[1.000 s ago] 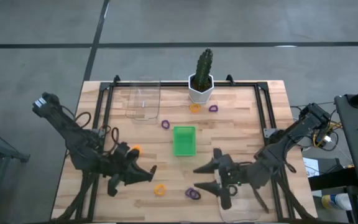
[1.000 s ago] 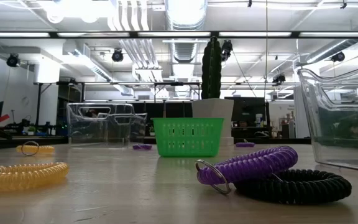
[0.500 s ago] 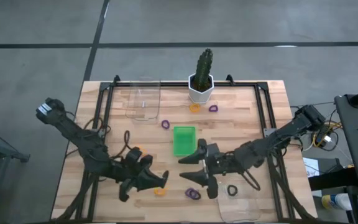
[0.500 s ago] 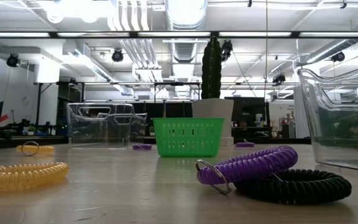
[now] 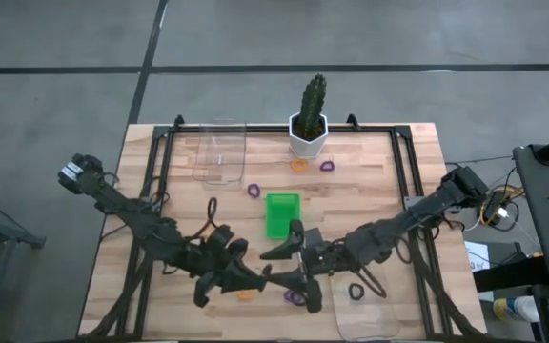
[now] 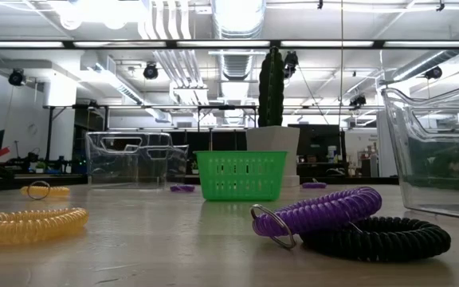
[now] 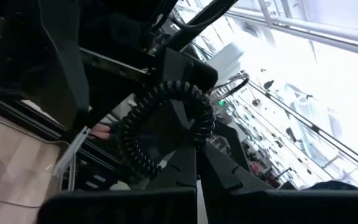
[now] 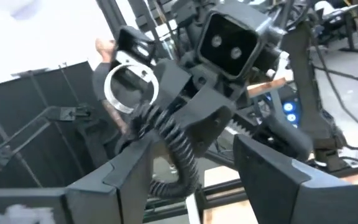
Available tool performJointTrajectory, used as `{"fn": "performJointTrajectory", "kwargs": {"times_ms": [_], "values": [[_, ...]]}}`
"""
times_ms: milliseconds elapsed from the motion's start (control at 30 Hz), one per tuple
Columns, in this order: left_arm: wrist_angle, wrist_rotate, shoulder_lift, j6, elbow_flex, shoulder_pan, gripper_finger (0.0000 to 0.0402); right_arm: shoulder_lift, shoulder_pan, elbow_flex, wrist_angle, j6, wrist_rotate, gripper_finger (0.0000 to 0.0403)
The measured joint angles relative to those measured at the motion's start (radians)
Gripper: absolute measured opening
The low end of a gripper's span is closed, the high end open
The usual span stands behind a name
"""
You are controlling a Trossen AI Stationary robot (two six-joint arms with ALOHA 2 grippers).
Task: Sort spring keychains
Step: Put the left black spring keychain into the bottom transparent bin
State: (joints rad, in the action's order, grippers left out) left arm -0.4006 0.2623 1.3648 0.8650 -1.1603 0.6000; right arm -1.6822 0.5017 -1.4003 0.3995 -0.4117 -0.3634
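From above we see both arms meeting high over the near middle of the table (image 5: 379,181). The left gripper (image 5: 255,279) is clamped shut on a black keychain (image 7: 166,127), and the right gripper (image 5: 279,267) faces it with its jaws spread wide.

The wrist views show the hand-off itself. In the left wrist view the black keychain hangs as a coiled loop pinched between the left jaws, its metal ring at the far side. In the right wrist view the same loop sits between the right jaws, its coil just inside the left finger (image 8: 120,177); we cannot tell whether they touch it.

From above that keychain is seen edge-on between the two grippers. We make out an orange keychain (image 5: 246,295) just below the left jaws and a purple keychain (image 5: 294,297) below the right jaws. Another black keychain (image 5: 356,291) lies to the right of the right jaws, at the edge of a clear tray (image 5: 375,322).

The low view shows neither gripper, only the orange keychain, the purple one resting on a black one (image 6: 377,237), and the green basket (image 6: 241,175) behind them.
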Motion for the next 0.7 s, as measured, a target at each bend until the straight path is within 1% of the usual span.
{"fn": "performJointTrajectory", "kwargs": {"times_ms": [100,167,233,267,400,600,700], "values": [[0.001,0.008,-0.002,0.000,0.000,-0.001,0.0000,0.001,-0.007,-0.003,-0.026,-0.021,-0.002,0.0161],[-0.001,0.011,-0.005,0.000,0.000,-0.002,0.0002,0.005,-0.012,-0.003,-0.053,-0.043,0.013,0.0105],[-0.002,0.028,-0.007,0.002,0.000,-0.001,0.0007,0.005,-0.017,-0.003,-0.060,-0.040,0.060,0.0038],[-0.001,0.039,-0.007,0.020,0.000,-0.001,0.0012,0.005,-0.017,-0.003,-0.059,-0.040,0.073,0.0029],[0.003,0.042,-0.008,0.017,0.000,-0.002,0.0047,0.009,-0.015,-0.003,-0.060,-0.044,0.079,0.0015],[0.062,0.042,-0.058,-0.024,0.000,-0.001,0.0134,0.050,0.014,-0.003,-0.073,-0.045,0.072,0.0012],[0.123,0.075,-0.097,-0.046,0.000,-0.001,0.0174,0.086,0.037,-0.003,-0.113,-0.061,0.075,0.0011]]}}
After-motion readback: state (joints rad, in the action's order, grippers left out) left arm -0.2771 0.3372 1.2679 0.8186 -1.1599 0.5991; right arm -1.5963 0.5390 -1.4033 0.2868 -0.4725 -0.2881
